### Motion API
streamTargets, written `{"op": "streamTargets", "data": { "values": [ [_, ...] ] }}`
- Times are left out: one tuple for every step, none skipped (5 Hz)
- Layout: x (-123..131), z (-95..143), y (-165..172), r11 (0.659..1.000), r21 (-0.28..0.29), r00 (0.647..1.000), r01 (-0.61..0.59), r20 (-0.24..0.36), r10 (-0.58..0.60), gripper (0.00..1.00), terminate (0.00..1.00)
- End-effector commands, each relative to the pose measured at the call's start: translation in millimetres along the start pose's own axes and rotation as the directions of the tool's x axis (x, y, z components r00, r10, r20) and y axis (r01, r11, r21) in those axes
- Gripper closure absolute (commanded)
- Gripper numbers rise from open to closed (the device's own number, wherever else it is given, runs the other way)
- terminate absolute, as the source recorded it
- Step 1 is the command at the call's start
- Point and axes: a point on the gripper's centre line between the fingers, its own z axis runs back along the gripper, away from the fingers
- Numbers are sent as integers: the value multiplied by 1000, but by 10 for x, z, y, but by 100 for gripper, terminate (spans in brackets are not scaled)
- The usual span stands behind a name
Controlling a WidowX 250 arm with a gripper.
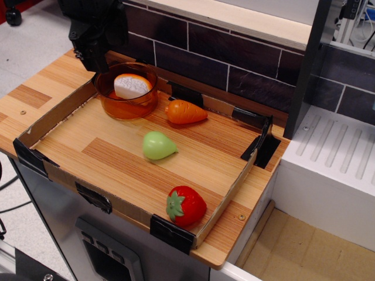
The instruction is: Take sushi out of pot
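Wooden counter with pale and reddish plank grain, running from the left edge to the lower centre of the frame; dark tiled wall behind it, white ridged unit at the right.

Cardboard tray: shallow, low-walled, corners bound in black tape, lying on the counter and holding all the items below.

Pot: round, translucent orange-amber, low walls; upper left of the frame, in the tray's far left corner.

Sushi: white rice block with an orange layer along its upper edge, lying inside the pot and showing above the rim.

Toy carrot: all orange, orange stub at its left end, lying on its side just right of the pot, a narrow gap between them.

Green pear-shaped toy: centre of the tray, below the carrot, apart from it.

Toy strawberry: red with green leaves, lower centre of the frame, against the tray's near wall.

Gripper: black, top left of the frame, its lower end just above and behind the pot's left rim. Whether the jaws are parted or closed cannot be told from this view; nothing is seen held in them. Sushi not touched by it.
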Motion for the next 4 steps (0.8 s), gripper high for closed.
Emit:
{"op": "streamTargets", "data": {
  "values": [
    [-4,-90,-160,1000,20,1000,-5,-13,5,0,0],
    [-84,-300,-142,998,56,999,42,4,-43,0,0],
    [-106,-379,-155,996,75,999,49,4,-49,0,0],
    [-118,-447,-151,995,82,998,56,9,-57,0,0]
  ]
}}
